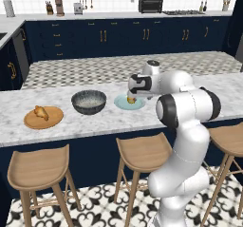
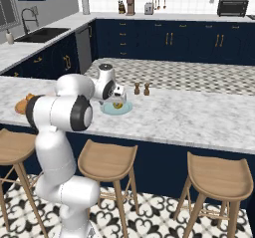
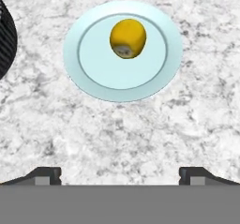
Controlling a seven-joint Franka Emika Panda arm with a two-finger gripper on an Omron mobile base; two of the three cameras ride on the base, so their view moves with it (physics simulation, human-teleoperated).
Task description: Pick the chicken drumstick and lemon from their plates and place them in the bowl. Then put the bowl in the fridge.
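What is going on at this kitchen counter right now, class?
A white robot arm holds its open gripper above the pale blue plate, where the lemon lies. It holds nothing. The chicken drumstick sits on the wooden plate at the left, and the grey bowl stands between the two plates with nothing visible inside. Neither item has been moved into the bowl yet.

Bowl [image 3: 5, 39] cut off at edge

Lighting: bright, even, no visible source. Shadows: faint, soft. Glare: none. Sharpness: rendered, slightly soft; distant kitchen detail coarse.
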